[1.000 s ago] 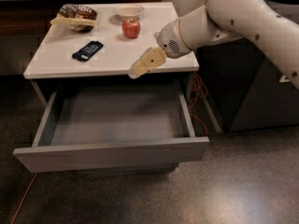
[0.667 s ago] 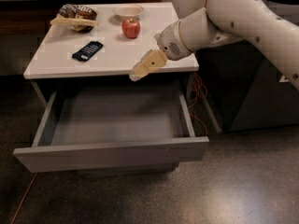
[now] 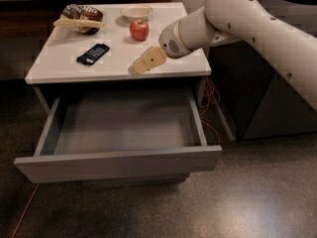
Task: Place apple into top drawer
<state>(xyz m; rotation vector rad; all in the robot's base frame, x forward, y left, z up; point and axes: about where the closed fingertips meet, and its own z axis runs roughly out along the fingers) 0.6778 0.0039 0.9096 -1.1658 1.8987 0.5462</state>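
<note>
I work from a single view. It looks down steeply from above and in front of the cabinet, facing the far wall; where it is mounted I cannot tell. It stands close: the open top drawer (image 3: 119, 165) fills the near middle, with the white top (image 3: 119, 58) just beyond it. The arm (image 3: 257, 19) enters from the far right, and the gripper (image 3: 141, 66) hangs over the near right edge of the white top. The floor (image 3: 257, 197) shows along the near side and at both sides.
</note>
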